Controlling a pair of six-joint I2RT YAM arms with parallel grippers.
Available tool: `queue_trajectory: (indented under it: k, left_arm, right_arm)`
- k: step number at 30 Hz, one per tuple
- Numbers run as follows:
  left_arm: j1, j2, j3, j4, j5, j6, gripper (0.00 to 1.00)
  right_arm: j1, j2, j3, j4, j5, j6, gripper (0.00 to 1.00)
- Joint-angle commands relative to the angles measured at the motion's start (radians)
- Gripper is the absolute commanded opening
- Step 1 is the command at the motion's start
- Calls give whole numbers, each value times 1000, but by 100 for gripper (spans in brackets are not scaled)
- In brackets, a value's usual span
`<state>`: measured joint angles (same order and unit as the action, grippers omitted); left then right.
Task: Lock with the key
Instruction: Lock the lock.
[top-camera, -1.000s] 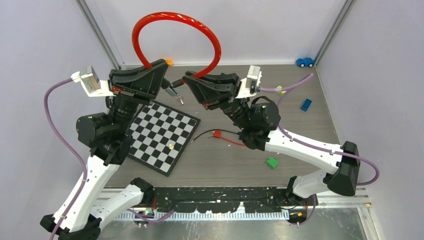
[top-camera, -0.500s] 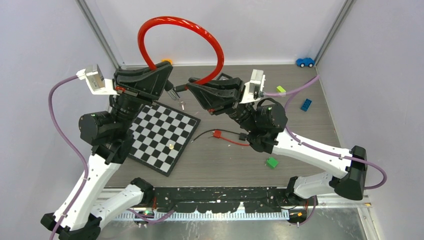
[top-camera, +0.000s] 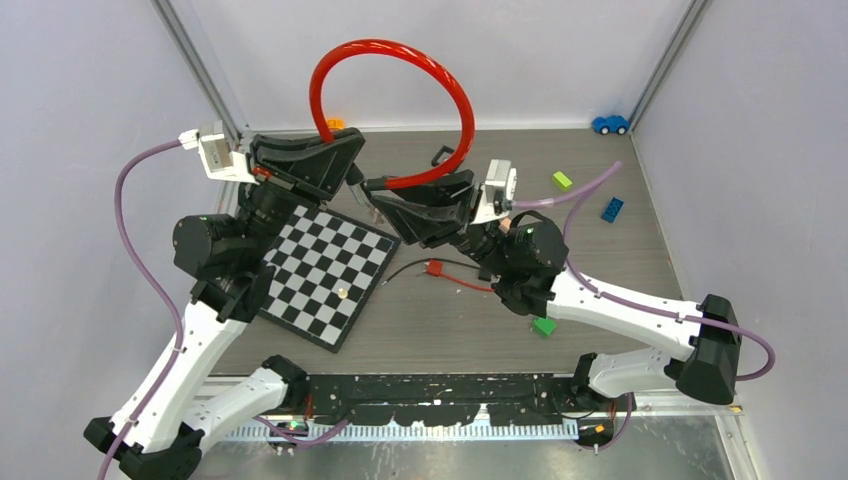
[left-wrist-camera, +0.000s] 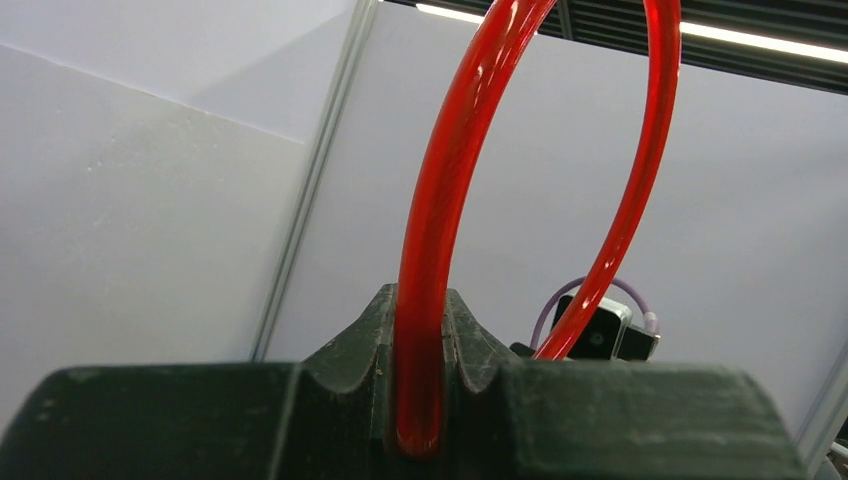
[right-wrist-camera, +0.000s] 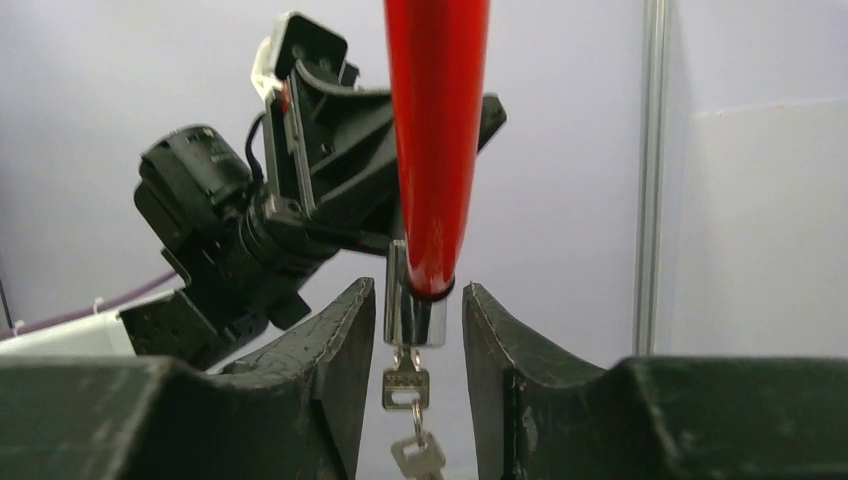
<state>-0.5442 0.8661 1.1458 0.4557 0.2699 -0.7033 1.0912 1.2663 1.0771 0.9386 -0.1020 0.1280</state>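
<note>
The left hand (left-wrist-camera: 418, 296) clamps the glossy red cable-lock loop (left-wrist-camera: 440, 200), raised over the far counter (top-camera: 600, 260). The right hand (right-wrist-camera: 417, 290) stands open around its silver barrel (right-wrist-camera: 415, 322), not touching. A small silver key (right-wrist-camera: 403, 385) sits in the barrel; turned or not, I cannot tell.

A checkerboard (top-camera: 312, 288) is laid flat, with a small gold piece (top-camera: 343, 293) set on it near its right edge. Just right of the board a red connector (top-camera: 434, 267) with thin wires is seen. Farther right of the board, a green block (top-camera: 543, 325), a lime brick (top-camera: 562, 180), a blue brick (top-camera: 611, 208) and a blue toy car (top-camera: 609, 124) are scattered. An orange object (top-camera: 335, 124) is glimpsed behind the board.
</note>
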Motion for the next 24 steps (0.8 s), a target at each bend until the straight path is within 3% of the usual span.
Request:
queue_trajectory:
  k: [1, 12, 18, 24]
  left_arm:
    - [-5, -19, 15, 62, -3, -14, 0]
    - [-5, -24, 30, 72, 8, -17, 0]
    - [-5, -30, 44, 100, 31, -33, 0]
    - [-5, -35, 56, 104, 56, -38, 0]
  right_arm:
    - [5, -51, -22, 0, 9, -23, 44]
    - [4, -103, -110, -25, 48, 23, 57]
    - [-25, -84, -108, -23, -39, 176, 57]
    - [-129, -22, -103, 165, -195, 450, 56]
